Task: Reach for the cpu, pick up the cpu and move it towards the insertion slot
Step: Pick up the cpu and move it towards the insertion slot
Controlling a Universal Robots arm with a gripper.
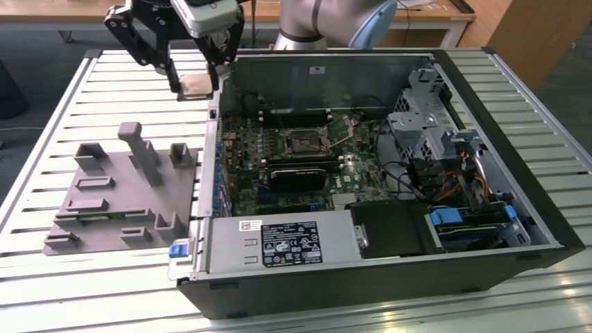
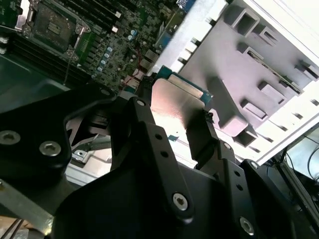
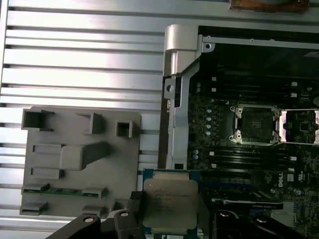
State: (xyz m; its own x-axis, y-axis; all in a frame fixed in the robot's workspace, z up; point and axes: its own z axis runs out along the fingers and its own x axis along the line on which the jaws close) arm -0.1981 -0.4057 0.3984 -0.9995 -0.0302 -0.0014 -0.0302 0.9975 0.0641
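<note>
Black gripper clamped on the cpu, chip pinched between its fingertips, silver lid visible in first wrist view. Held above case edge; insertion slot well apart, down on motherboard, inside the case.

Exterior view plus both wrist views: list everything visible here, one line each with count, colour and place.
cpu: one, silver top, held between the fingers, above the table beside the case wall.
insertion slot: one, dark with silvery frame, open, on the motherboard.
computer case: one, black, lying open on the table.
power supply: one, grey, at the case's near edge.
fixture plate: one, grey, at the exterior view's left.
table: one, pale slatted.
gripper: one, black, shut on the cpu.
</note>
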